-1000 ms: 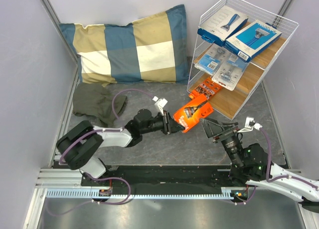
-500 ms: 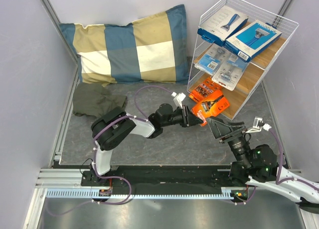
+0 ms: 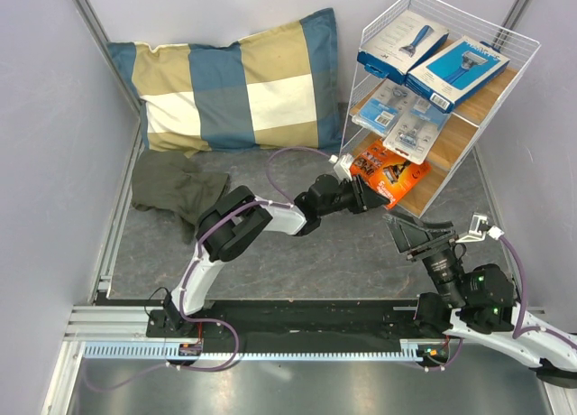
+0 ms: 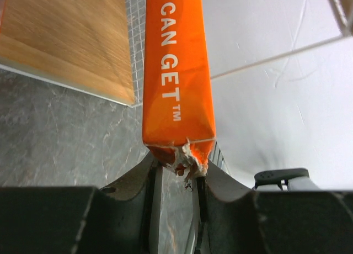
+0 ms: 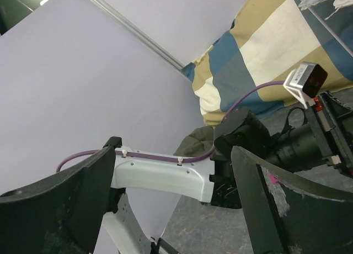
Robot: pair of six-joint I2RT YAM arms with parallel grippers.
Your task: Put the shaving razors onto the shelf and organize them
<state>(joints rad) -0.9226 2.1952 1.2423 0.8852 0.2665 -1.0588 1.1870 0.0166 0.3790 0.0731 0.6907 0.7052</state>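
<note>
My left gripper (image 3: 363,195) is shut on an orange razor card (image 3: 393,178) and holds it at the front of the lowest board of the white wire shelf (image 3: 442,176). In the left wrist view the card (image 4: 177,72) stands edge-on from the jaws, over the board's front edge (image 4: 71,49). A second orange card (image 3: 369,157) lies on that board just behind it. Two clear blister packs (image 3: 401,113) lie on the middle board and two blue boxes (image 3: 431,56) on the top board. My right gripper (image 3: 416,234) is open and empty, high at the front right.
A blue-and-tan checked pillow (image 3: 239,86) leans at the back left. A dark green cloth (image 3: 173,186) lies on the grey mat (image 3: 297,253) in front of it. In the right wrist view my left arm (image 5: 165,174) stretches across, with the pillow (image 5: 276,49) behind.
My left arm has stretched right and away, carrying the orange card from the mat's middle to the shelf's lowest board. My right gripper has drawn back to the right, still open.
</note>
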